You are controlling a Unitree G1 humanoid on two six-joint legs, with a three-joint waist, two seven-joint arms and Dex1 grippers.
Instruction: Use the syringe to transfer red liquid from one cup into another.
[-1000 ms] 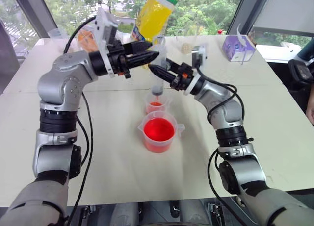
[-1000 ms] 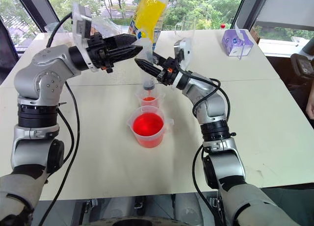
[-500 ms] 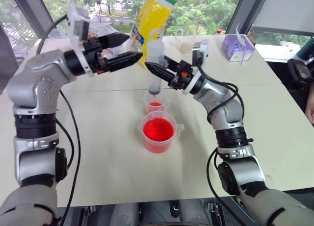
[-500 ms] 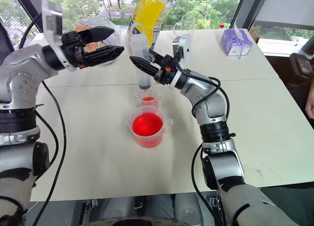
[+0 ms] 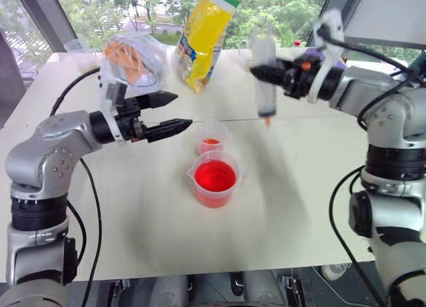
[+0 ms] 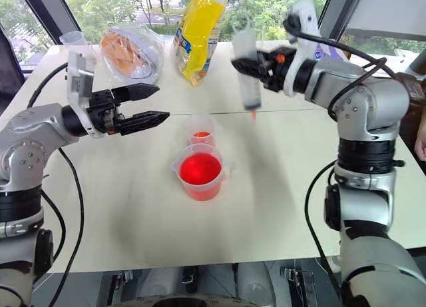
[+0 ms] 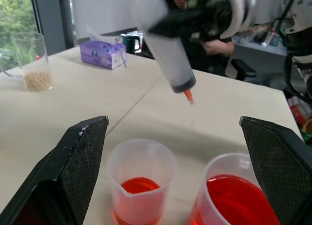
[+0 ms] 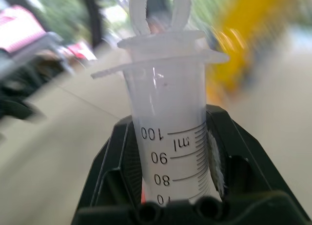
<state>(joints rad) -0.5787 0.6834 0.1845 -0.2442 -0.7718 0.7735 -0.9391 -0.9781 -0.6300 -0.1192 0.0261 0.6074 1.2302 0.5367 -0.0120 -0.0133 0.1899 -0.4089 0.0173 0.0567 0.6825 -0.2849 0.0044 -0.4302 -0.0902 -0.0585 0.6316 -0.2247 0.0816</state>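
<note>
Syringe [image 5: 263, 74] upright, orange tip down, pinched in right gripper [image 5: 269, 72] jaws, left gripper [image 5: 174, 112] jaws spread

The pale table [image 5: 133, 207] bears a spouted beaker [image 5: 215, 180]; a narrow cup [image 5: 210, 138]; a yellow bag [image 5: 205, 37].

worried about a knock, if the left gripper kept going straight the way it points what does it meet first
Probably the syringe in the right gripper: it hangs ahead of the open left gripper fingers, the small cup and beaker lower down. Depth is uncertain, so it might pass beside it.
</note>
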